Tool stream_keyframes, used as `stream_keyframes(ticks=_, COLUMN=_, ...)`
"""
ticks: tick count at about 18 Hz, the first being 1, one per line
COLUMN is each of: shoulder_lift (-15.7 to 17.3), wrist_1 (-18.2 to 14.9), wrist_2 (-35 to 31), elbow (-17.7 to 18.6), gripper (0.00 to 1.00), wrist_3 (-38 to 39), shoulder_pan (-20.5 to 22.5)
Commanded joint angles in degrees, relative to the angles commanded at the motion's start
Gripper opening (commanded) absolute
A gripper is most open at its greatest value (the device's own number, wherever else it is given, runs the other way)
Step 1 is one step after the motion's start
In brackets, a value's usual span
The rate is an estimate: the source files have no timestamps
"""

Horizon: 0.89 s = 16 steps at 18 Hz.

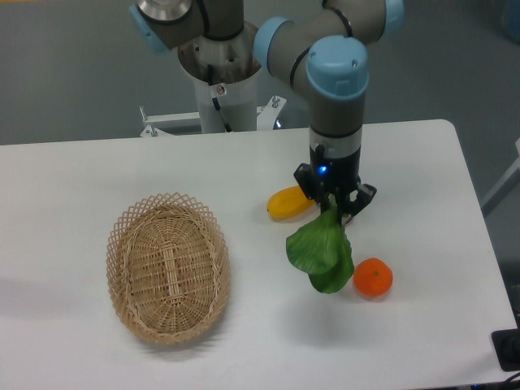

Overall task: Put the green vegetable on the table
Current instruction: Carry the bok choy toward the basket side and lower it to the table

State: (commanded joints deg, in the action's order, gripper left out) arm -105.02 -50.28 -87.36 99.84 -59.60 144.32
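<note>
The claw (334, 206) points straight down over the right half of the tabletop (73, 179), and its two fingers are clamped on the stalk end of the green vegetable (320, 253). The vegetable hangs from the claw with its broad dark green leaves downward; the stalk itself is mostly hidden between the fingers. I cannot tell if the lowest leaf touches the white surface or is just above it. A small blue light shines on the claw body. Just beside the claw, on its left in the picture, a yellow squash-like fruit (286, 203) lies on the tabletop, partly covered by the claw. An orange (373, 277) rests just beside the leaf tips, toward the right edge of the tabletop. Well apart, in the left half and nearer the front edge, stands an oval wicker basket (167, 266).
</note>
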Motion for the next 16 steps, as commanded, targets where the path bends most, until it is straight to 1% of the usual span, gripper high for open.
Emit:
stream_keyframes(ticks=2, shoulder_lift=-2.11, wrist_1=2.11, wrist_2=-2.01, elbow=0.00, gripper=0.36, wrist_3=2.46, shoulder_pan=-1.49)
stream_keyframes(ticks=5, shoulder_lift=-5.19, wrist_1=4.22, wrist_2=-6.67, elbow=-0.26, gripper=0.36, wrist_3=4.92, shoulder_pan=-4.31)
stream_keyframes(ticks=7, shoulder_lift=-7.03, wrist_1=5.19, wrist_2=-6.77, elbow=-0.26, gripper=0.36, wrist_3=7.38, shoulder_pan=-4.66)
stream_keyframes(ticks=10, shoulder_lift=-10.81, wrist_1=8.88, wrist_2=-6.77, elbow=-0.35, gripper=0.37, wrist_3=11.95, shoulder_pan=-6.33)
stream_keyframes(ticks=12, shoulder_lift=-12.22, wrist_1=9.33, wrist_2=-6.77, elbow=-0.44, gripper=0.37, wrist_3=13.80, shoulder_pan=-6.51)
stream_keyframes(ticks=16, shoulder_lift=-13.10, wrist_1=9.33, wrist_2=-6.68, elbow=-0.44, gripper=0.42, wrist_3=14.68, shoulder_pan=-7.30)
